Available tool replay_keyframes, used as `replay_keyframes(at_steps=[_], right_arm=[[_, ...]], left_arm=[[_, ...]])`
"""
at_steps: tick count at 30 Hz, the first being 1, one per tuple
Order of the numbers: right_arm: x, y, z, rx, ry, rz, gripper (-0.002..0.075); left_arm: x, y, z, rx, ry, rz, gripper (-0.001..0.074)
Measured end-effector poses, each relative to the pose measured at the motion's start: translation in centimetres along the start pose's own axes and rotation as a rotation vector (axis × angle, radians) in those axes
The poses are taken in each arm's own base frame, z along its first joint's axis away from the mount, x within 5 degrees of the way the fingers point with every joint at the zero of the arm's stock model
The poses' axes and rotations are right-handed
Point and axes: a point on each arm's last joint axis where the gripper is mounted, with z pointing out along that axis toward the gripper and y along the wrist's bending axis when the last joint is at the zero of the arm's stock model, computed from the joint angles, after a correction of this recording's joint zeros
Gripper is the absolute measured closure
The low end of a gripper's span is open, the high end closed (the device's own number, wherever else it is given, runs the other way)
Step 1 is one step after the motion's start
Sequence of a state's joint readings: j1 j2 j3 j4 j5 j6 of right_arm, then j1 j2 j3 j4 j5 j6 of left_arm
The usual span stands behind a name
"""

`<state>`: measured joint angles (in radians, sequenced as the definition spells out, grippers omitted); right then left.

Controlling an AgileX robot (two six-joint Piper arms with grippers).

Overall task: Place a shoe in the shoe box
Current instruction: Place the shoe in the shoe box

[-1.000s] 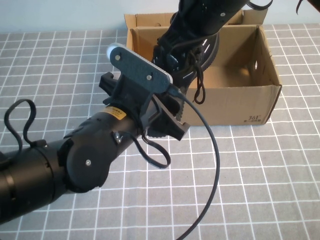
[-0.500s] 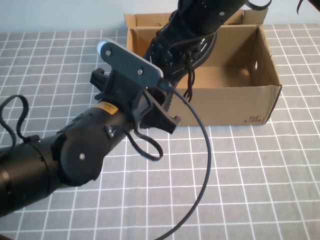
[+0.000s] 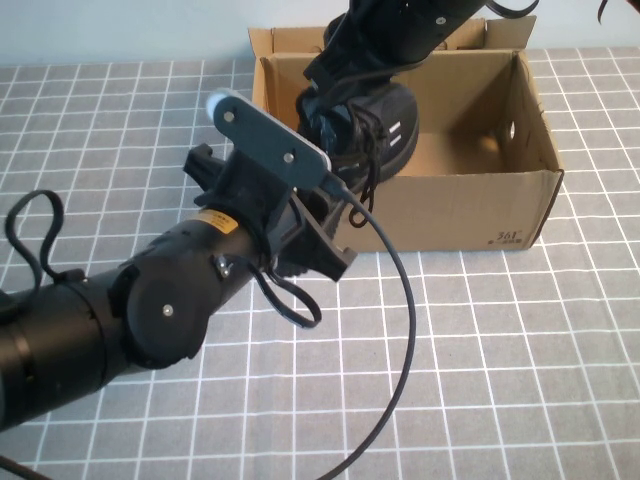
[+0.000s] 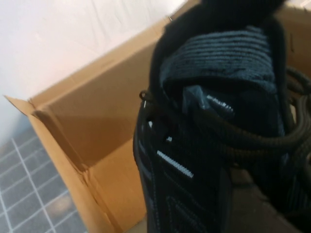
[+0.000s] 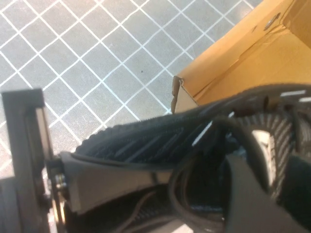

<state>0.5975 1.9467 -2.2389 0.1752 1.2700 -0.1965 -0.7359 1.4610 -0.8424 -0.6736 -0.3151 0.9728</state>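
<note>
The black knit shoe [image 3: 385,125] is held above the left part of the brown shoe box [image 3: 470,205], tilted, with its laces dangling over the front wall. My right gripper [image 3: 345,85] comes down from the far side and is opening at the shoe's collar. My left gripper [image 3: 325,245] is at the box's front left wall, closed on the shoe. The left wrist view is filled by the shoe's tongue and laces [image 4: 209,97] against the box's inner wall [image 4: 87,121]. The right wrist view shows the shoe's sole [image 5: 146,138] above the box corner [image 5: 194,92].
The box stands at the far middle of a grey grid-patterned cloth [image 3: 520,350], its flap lid [image 3: 300,40] open at the back. My left arm's thick body [image 3: 150,310] and its cable [image 3: 405,330] cover the near left. The box's right half [image 3: 470,140] holds nothing.
The right gripper has begun to open, with the shoe still held above the left part of the box. My left gripper has shifted slightly left and closed on the shoe.
</note>
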Motion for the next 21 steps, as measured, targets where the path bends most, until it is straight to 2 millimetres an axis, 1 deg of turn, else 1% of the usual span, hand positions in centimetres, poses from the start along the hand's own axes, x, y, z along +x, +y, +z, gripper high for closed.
replay_keyframes(at_steps=[2,5,9,11,14,17,19,21], right_arm=[[0.0,0.0,0.0,0.000,0.000,0.002,0.0519],[0.0,0.0,0.0,0.000,0.000,0.004,0.0494],[-0.1,0.1,-0.6,0.006,-0.011,0.000,0.0493],[-0.1,0.2,-1.5,0.020,-0.026,-0.007,0.0505],[-0.2,0.2,-3.3,0.059,-0.055,-0.011,0.0551],[-0.1,0.2,-5.5,0.114,-0.089,-0.005,0.0619],[-0.1,0.2,-6.9,0.151,-0.111,-0.011,0.0676],[0.0,0.4,-8.1,0.168,-0.132,-0.016,0.0711]], left_arm=[[0.1,-0.1,0.0,0.008,0.007,0.003,0.0563],[0.1,-0.1,0.0,0.008,0.006,0.005,0.0563],[0.1,-0.1,0.0,0.010,0.008,0.022,0.0563],[0.0,0.0,0.1,0.026,0.018,0.026,0.0564],[-1.0,0.7,0.4,0.077,0.039,0.015,0.0564],[-2.5,1.8,0.6,0.143,0.054,-0.001,0.0564],[-3.6,2.9,0.6,0.180,0.064,-0.005,0.0564],[-4.5,4.3,0.5,0.201,0.074,-0.009,0.0564]])
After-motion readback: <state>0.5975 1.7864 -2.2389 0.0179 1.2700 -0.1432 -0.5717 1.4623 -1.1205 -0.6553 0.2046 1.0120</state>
